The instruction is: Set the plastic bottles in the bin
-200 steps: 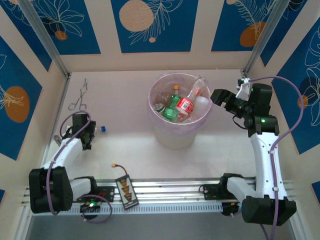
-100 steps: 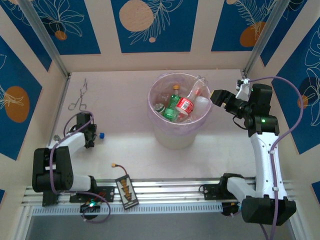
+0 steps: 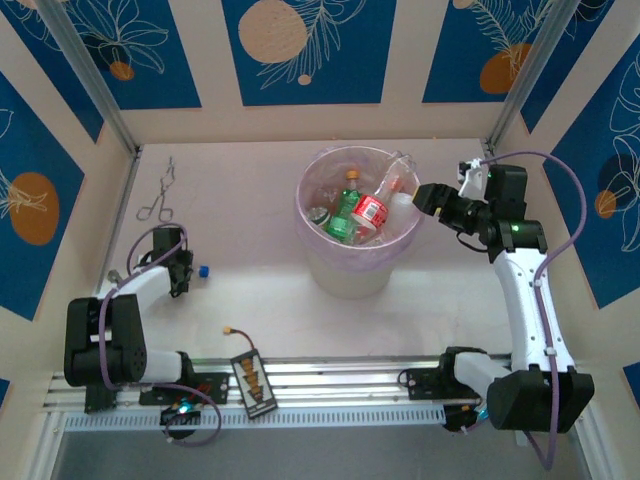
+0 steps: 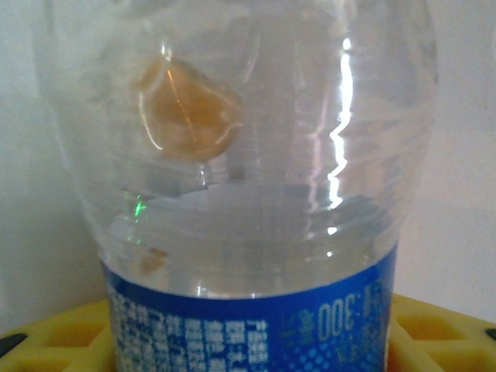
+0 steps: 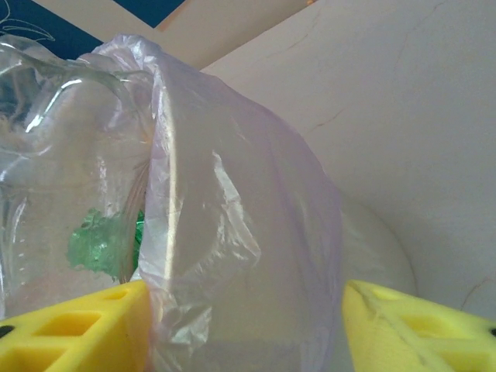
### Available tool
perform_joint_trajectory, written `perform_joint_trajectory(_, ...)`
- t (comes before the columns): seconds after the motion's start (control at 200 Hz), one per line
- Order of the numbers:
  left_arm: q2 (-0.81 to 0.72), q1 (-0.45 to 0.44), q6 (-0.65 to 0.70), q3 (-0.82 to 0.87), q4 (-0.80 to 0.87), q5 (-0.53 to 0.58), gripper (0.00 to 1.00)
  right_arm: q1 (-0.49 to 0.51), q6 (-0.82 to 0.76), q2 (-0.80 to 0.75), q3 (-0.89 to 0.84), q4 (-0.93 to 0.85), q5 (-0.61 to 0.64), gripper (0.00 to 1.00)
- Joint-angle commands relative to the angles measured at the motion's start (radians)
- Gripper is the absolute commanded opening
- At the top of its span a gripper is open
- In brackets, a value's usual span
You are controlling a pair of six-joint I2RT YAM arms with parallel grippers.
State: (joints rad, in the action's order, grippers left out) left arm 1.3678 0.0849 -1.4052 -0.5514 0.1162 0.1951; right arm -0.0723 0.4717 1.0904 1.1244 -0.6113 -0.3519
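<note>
One bottle (image 4: pixel 256 232) — blue label — sits btwn the left tool's (image 3: pixel 181 269) pads (image 4: pixel 438 333).

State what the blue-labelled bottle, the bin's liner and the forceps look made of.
Blue-labelled bottle: clear, glossy plastic, going by see-through walls with bright streak reflections. Bin's liner: thin, pale lilac plastic film, translucent and wrinkled. Forceps: probably metal, grey and slender, though too small to be sure.

Blue-labelled bottle (image 4: pixel 240 194), lilac-lined bin (image 3: pixel 352 272)
</note>
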Motion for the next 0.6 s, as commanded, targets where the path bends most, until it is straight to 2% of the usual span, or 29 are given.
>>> perform_joint_trajectory(0.0, 0.011, 0.006, 0.064, -0.007, -0.059, -0.022, 0.45, 0.012, -0.013, 0.003, -0.019, -0.014, 0.0, 0.59)
perform_joint_trajectory(0.24, -0.056, -0.001, 0.274, -0.121, 0.016, -0.071, 0.38, 0.03, 0.016, 0.017, -0.025, 0.024, -0.04, 0.53)
perform_joint_trajectory(0.39, -0.152, -0.047, 0.42, -0.214, 0.123, -0.037, 0.37, 0.048, 0.02, 0.02, -0.022, 0.028, -0.036, 0.49)
perform_joint_trajectory(0.595, -0.258, -0.072, 0.542, -0.326, 0.23, -0.074, 0.35, 0.083, 0.033, 0.04, -0.008, 0.036, -0.029, 0.45)
